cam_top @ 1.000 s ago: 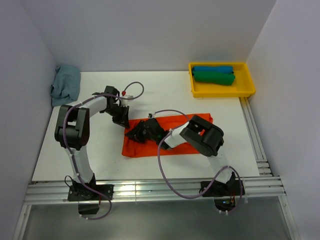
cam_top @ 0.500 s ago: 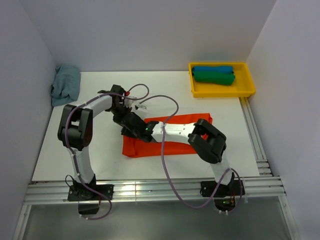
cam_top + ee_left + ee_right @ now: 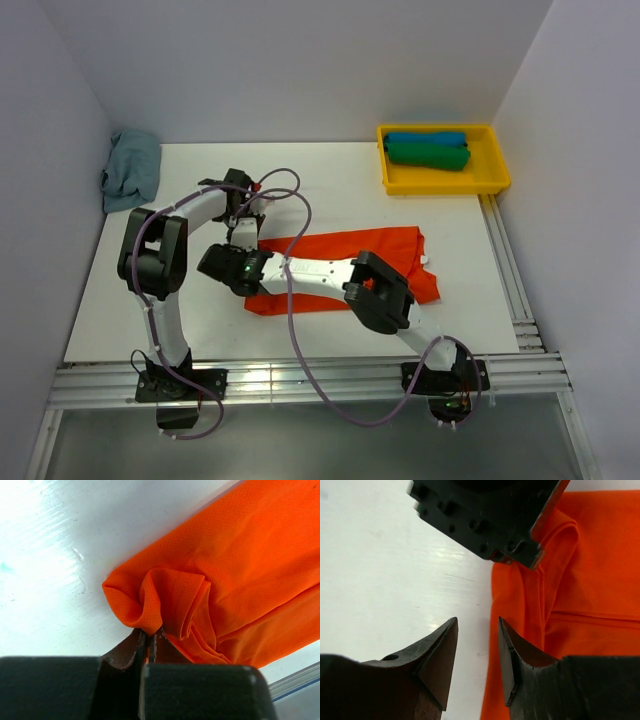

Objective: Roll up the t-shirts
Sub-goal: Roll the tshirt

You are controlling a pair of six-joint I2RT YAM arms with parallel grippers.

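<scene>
An orange-red t-shirt [image 3: 385, 245] lies flat across the middle of the table. My left gripper [image 3: 244, 236] is at its far left corner, shut on a bunched fold of the orange cloth [image 3: 170, 592] pinched between the fingertips [image 3: 148, 632]. My right gripper [image 3: 226, 264] reaches far left across the shirt and is open and empty. Its fingers straddle the shirt's left edge [image 3: 520, 605], just short of the left gripper's body [image 3: 485, 515]. A green rolled shirt [image 3: 428, 156] and a blue one [image 3: 425, 138] lie in the yellow tray. A grey-blue shirt [image 3: 132, 168] lies crumpled at the far left.
The yellow tray [image 3: 495, 170] stands at the back right corner. Walls close in the table at the back and both sides. Metal rails run along the near and right edges. Purple cables loop from both arms over the shirt.
My right arm has turned its gripper and raised it a little at the shirt's left edge. The shirt's right end now shows spread out. My left gripper has stayed at the corner.
</scene>
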